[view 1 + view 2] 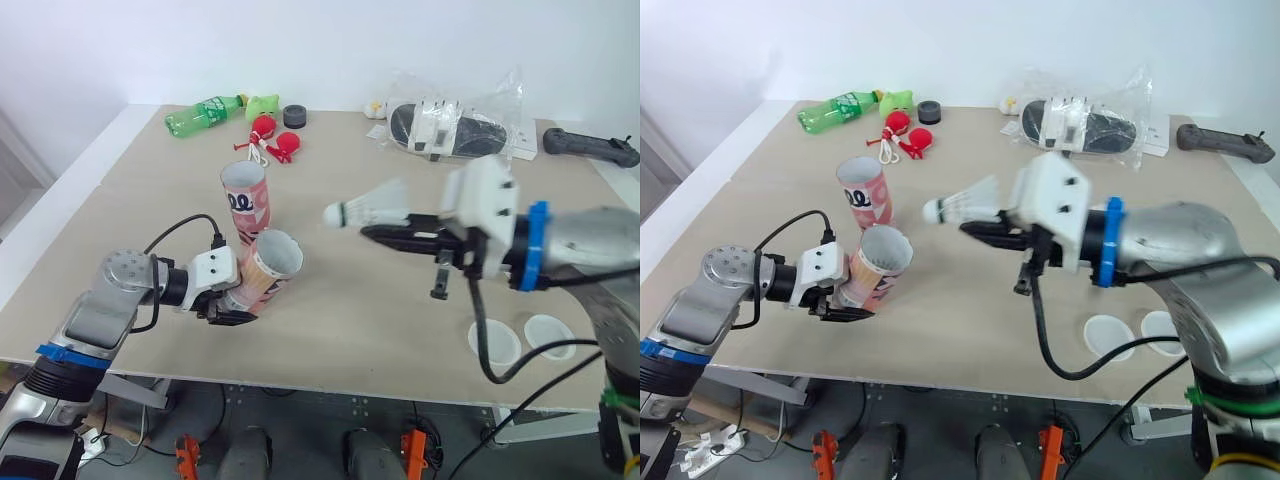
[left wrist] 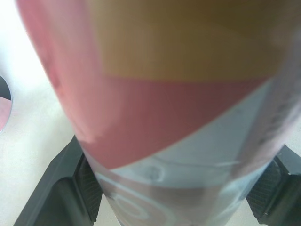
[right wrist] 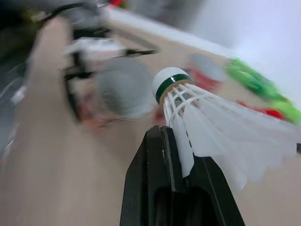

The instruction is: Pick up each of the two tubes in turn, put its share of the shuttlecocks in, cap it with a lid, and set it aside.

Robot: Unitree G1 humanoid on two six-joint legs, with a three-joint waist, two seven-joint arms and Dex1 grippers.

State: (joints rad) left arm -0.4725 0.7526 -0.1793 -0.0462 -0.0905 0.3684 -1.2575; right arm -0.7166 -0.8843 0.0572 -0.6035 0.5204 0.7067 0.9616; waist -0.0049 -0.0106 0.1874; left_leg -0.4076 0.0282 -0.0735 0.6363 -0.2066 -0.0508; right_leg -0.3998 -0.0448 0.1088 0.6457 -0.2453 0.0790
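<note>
Left eye view: the tilted tube, left of centre, is clamped by the left gripper; the shuttlecock, at centre, is pinched by the right gripper.

Left wrist view: both pads are pressed on the tube.

Right wrist view: the cork points across, not squarely into, the tube's mouth.

The base of the tilted tube is buried in the left gripper, and in the left wrist view that tube is a pink blur running out of frame. In the right wrist view the shuttlecock loses its feathers past the edge and everything behind it is smeared. I cannot tell what it or the standing tube holds.
</note>
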